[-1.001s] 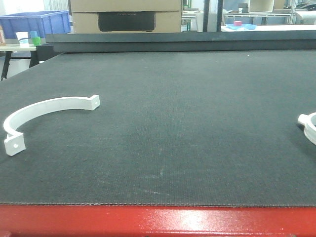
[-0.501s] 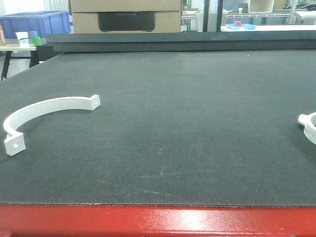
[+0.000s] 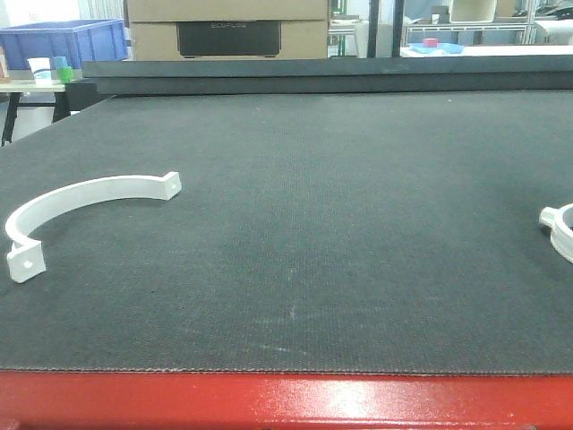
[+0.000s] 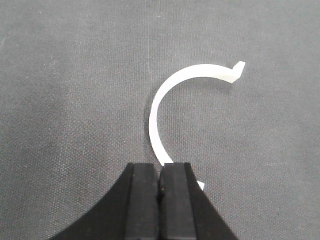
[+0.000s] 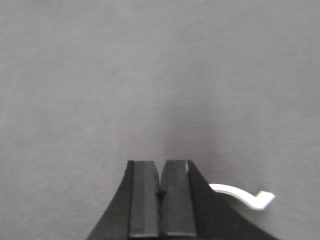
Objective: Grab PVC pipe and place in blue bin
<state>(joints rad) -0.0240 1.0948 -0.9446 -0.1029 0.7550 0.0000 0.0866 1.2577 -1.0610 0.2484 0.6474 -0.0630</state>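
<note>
Left end effector closed, PVC pipe opens rightward

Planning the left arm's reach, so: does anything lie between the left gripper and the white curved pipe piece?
Nothing visible does. In the left wrist view the left gripper, jaws shut, hangs over the bare dark mat. The white curved pipe piece lies directly ahead of it, with its near end partly hidden behind the fingers.

Flat, even indoor light, shadows faint.
Glare patch on the red desk edge; right wrist view soft and hazy, left wrist view sharp.
</note>
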